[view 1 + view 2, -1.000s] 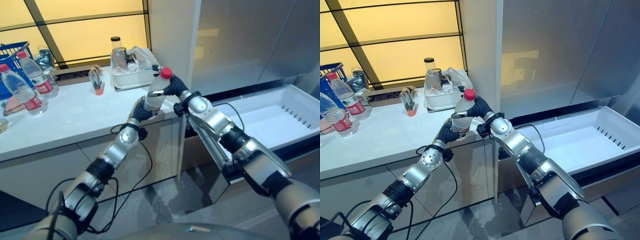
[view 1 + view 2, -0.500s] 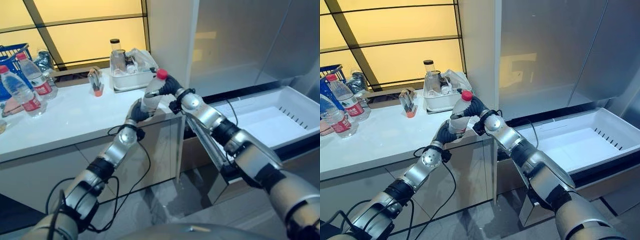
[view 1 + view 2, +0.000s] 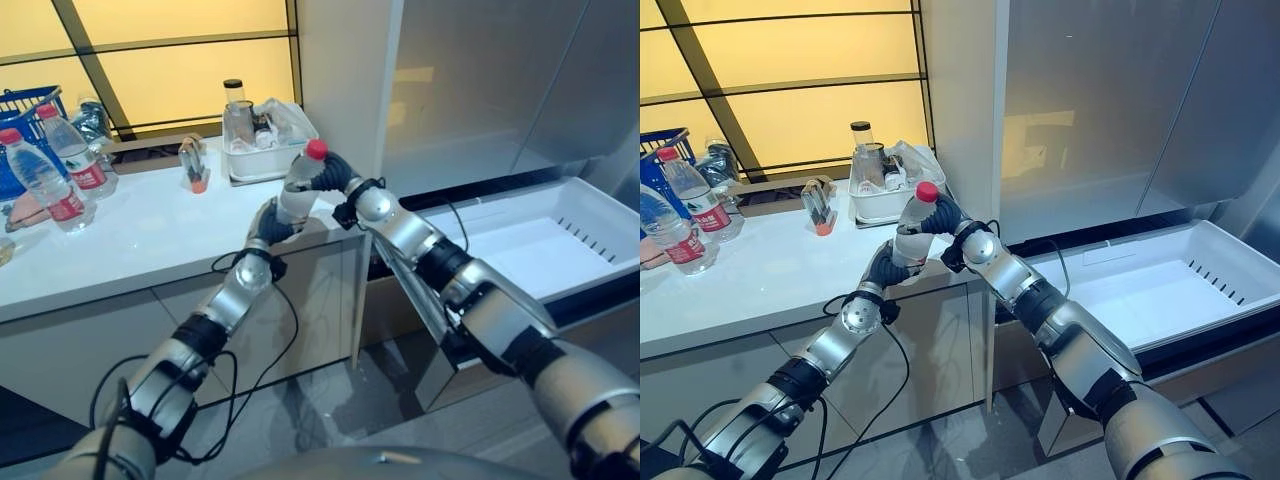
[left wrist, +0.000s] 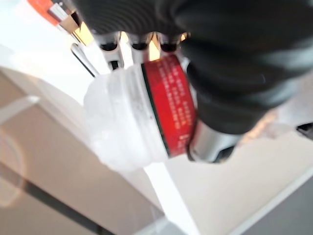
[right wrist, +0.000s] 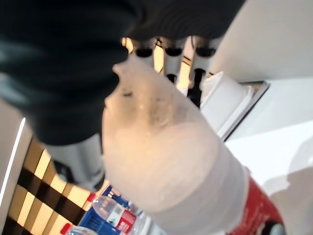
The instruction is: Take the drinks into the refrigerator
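Above the counter, two hands grip one bottle; two bottles stand apart.

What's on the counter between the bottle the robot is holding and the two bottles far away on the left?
Between the held bottle and the two bottles, the left eye view shows bare white counter; a small orange-based holder stands further back.

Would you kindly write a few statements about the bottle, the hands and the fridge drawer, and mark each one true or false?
1. Both hands grip the red-capped bottle. True: the left hand holds its lower part, the right hand its upper part.
2. The bottle lies inside the freezer drawer. False: it is held above the counter edge.
3. The drawer is pulled open. True.
4. The bottle's cap is blue. False: red.
5. Two more bottles stand at the counter's left. True.
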Tool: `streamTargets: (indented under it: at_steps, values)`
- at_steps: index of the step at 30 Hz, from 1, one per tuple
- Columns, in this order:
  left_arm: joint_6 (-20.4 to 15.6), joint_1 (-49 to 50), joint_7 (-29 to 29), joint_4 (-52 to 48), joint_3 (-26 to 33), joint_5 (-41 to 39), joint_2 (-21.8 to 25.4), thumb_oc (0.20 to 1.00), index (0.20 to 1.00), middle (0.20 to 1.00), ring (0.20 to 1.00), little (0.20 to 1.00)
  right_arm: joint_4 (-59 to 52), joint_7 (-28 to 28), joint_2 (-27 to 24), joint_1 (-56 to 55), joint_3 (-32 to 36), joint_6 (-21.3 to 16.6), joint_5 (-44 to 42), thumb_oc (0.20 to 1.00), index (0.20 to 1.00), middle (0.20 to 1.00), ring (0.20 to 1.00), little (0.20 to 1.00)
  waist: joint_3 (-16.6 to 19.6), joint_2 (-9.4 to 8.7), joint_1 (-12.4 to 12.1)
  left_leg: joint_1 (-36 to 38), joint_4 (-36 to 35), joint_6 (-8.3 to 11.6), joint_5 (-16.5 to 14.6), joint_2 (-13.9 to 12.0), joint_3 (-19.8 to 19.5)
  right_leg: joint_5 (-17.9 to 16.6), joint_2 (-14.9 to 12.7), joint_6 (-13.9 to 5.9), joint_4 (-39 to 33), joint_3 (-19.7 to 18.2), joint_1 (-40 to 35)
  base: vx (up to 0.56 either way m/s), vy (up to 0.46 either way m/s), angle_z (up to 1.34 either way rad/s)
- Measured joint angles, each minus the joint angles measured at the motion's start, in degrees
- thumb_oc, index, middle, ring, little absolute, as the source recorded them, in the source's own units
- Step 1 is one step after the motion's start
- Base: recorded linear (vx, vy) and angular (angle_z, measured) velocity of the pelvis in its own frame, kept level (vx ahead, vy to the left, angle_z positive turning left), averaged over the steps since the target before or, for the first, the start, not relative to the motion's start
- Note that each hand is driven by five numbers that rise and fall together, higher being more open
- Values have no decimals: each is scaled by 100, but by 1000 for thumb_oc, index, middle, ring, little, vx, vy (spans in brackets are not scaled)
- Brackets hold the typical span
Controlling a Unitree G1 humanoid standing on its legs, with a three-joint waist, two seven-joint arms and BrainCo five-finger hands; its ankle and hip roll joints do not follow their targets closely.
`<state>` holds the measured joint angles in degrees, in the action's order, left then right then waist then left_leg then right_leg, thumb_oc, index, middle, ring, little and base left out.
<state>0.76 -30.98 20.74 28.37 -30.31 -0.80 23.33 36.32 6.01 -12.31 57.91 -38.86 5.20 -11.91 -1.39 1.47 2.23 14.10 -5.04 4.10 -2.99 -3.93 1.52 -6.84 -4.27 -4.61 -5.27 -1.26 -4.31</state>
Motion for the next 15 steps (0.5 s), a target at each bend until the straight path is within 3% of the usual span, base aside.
streamTargets:
  at_steps: [14,15]
  values:
    - [-1,-1,-33,-7,-26,2,-115,200,200,200,200,200,-247,128,-193,-194,1,-28,-1,200,200,200,200,200,5,8,1,-15,0,0,0,-2,8,-1,6,0,-1,-7,18,0,0,0]
    - [-1,-1,-33,-7,-26,1,-119,313,313,313,313,313,-247,128,-192,-195,1,-28,-1,200,200,200,200,200,5,8,0,-16,0,0,0,-2,8,0,5,0,-1,-7,19,0,0,0]
